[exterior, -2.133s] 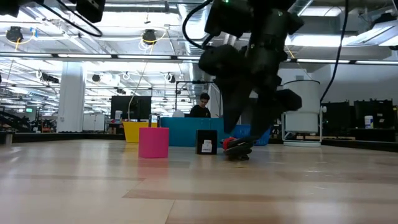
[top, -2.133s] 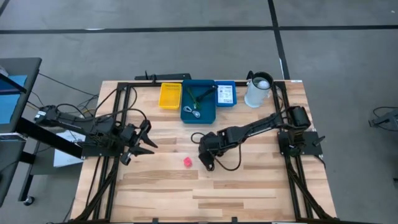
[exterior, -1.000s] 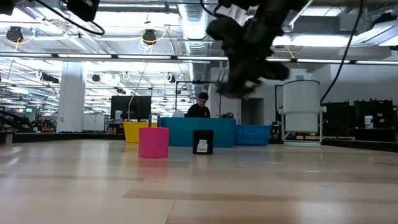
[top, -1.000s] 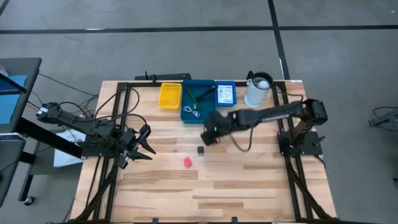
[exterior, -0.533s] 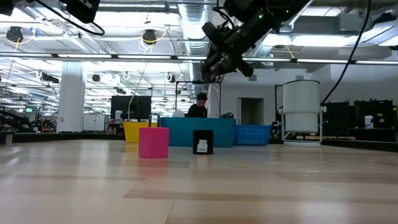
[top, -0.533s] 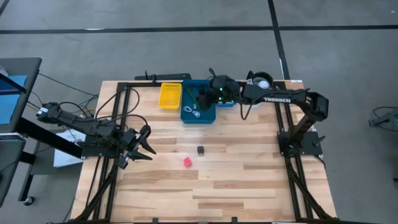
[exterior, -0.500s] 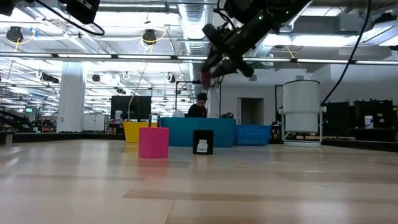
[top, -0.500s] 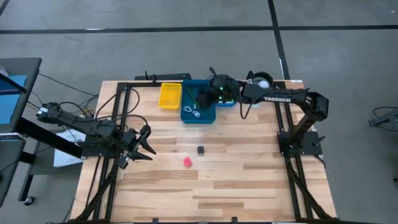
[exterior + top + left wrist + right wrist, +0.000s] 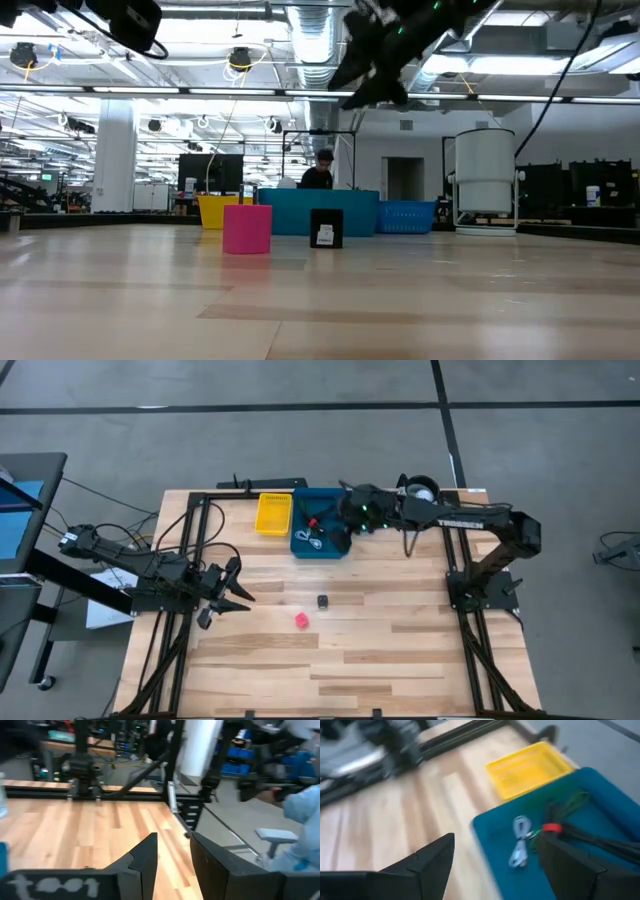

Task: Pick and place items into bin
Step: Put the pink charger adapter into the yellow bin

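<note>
My right gripper [image 9: 495, 854] is open and hovers above the blue bin [image 9: 334, 546] at the table's far edge; it also shows in the high view [image 9: 347, 520] and at the top of the low view [image 9: 372, 62]. In the bin lie a black coiled cable with a red band [image 9: 554, 828], a pale cable [image 9: 519, 851] and a green cable [image 9: 572, 799]. A pink cube [image 9: 300, 620] and a small black block [image 9: 323, 601] rest on the table's middle. My left gripper [image 9: 238, 588] waits open near the left edge.
A yellow tray [image 9: 274, 513] stands left of the bin and a small blue basket [image 9: 405, 213] right of it. The white jug [image 9: 415, 502] is at the far right corner. Bare wood [image 9: 330, 670] spreads over the table's near half. A person [image 9: 322, 172] sits in the room beyond.
My right gripper has swung up from the table's middle toward the far edge and now hangs over the blue bin. The black cable with the red band that it carried now lies in the bin. The black block and pink cube have stayed put.
</note>
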